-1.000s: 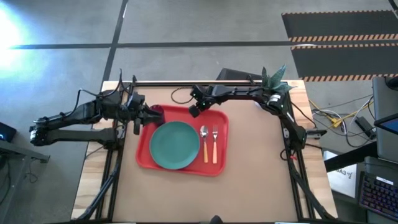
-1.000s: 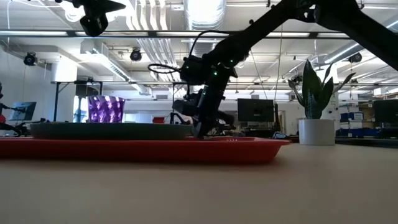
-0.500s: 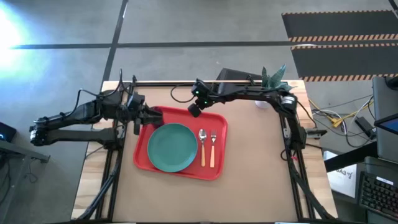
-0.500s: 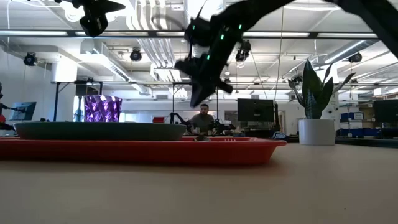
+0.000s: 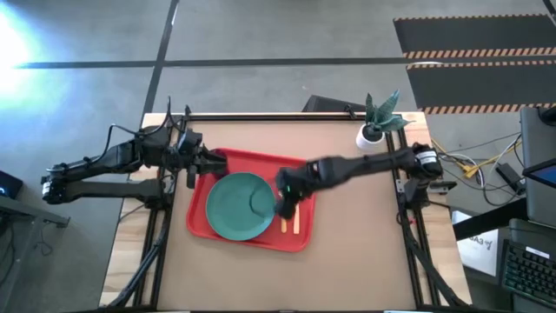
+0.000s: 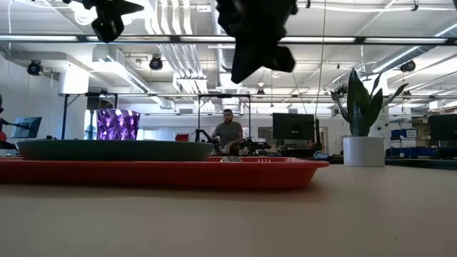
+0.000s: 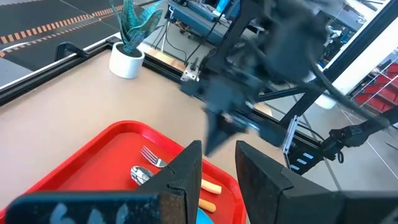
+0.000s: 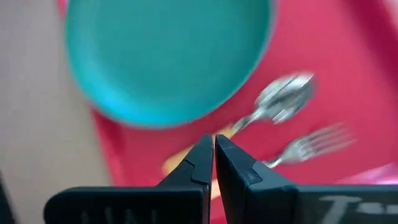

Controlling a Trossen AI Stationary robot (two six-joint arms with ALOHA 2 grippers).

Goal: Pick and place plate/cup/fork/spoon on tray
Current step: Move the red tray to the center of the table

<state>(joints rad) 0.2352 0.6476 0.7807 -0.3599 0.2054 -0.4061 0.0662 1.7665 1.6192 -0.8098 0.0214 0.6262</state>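
Reaching high across the tray (image 5: 228, 161), the right gripper (image 5: 285, 203), fingers pressed together, hovers above the spoon (image 8: 283, 99).

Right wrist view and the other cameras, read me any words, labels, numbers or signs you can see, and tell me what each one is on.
None can be read.
Right gripper: pale raised marks on its body at the picture's edge, too cut off and blurred to read.
Tray, plate, spoon, fork, plant pot: no text.
Monitors in the room behind: too small to read.
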